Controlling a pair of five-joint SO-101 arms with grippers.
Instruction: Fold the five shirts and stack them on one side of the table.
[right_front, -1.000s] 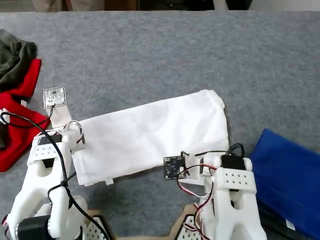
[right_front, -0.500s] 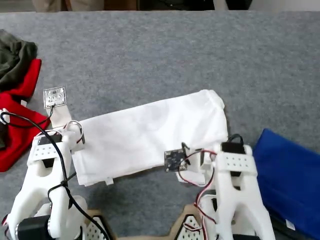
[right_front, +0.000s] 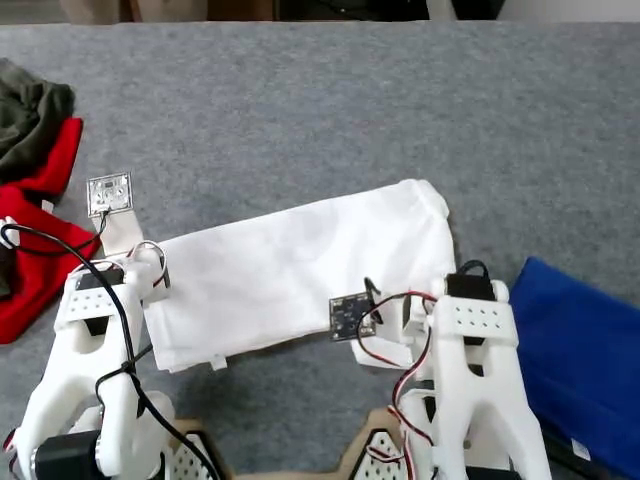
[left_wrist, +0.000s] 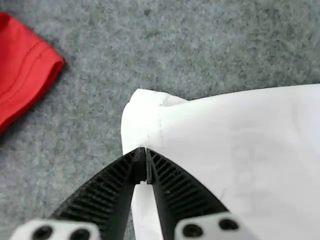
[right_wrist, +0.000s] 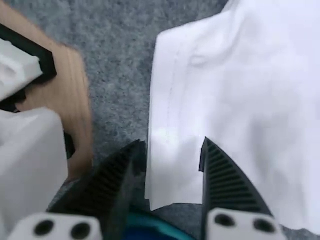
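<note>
left gripper (left_wrist: 145, 172) pinching white shirt (left_wrist: 225, 150) corner hem, right gripper (right_wrist: 172, 155) spread astride opposite edge, red shirt (left_wrist: 20, 75) near left, blue shirt (right_front: 580, 360) near right

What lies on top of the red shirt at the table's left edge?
A crumpled dark green shirt covers the far part of the red shirt. How far the red cloth runs beneath it is hidden.

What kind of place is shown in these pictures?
Probably a robotics workbench for cloth-folding trials: a grey fabric-covered table, a left arm and a right arm with exposed wires, and a white shirt, red shirt and blue shirt laid out.
</note>
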